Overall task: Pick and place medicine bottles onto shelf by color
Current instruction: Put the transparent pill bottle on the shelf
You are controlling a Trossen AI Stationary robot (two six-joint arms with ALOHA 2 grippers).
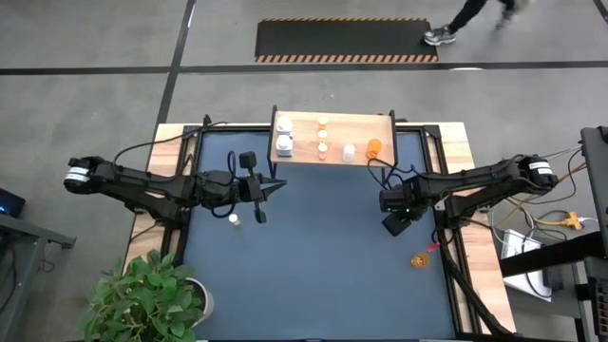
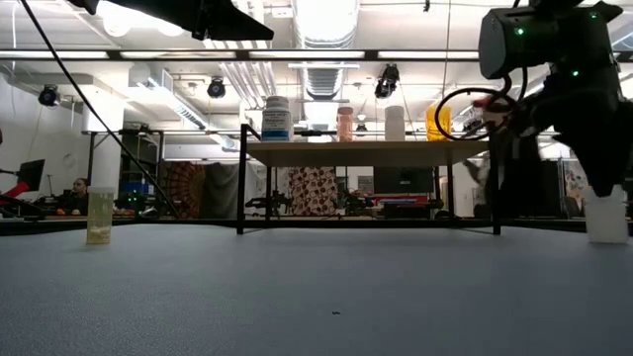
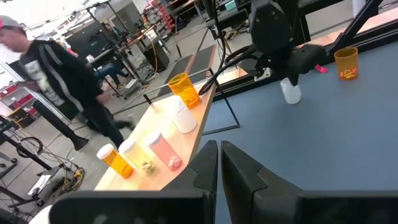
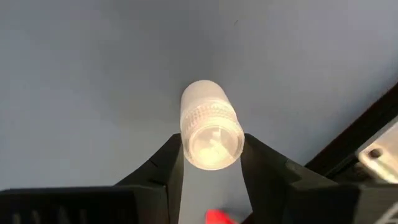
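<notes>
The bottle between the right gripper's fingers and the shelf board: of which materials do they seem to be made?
Bottle: probably frosted translucent white plastic; light glows through it, and its cap rim is ribbed. Shelf: the board looks like pale matte wood or a wood-look laminate; its thin black legs are likely metal.

Grey concrete floor [image 1: 95,38] with a hazard-striped black mat [image 1: 342,40]; bright ceiling lights [image 2: 321,18]; potted plant [image 1: 142,299] nearby.
</notes>
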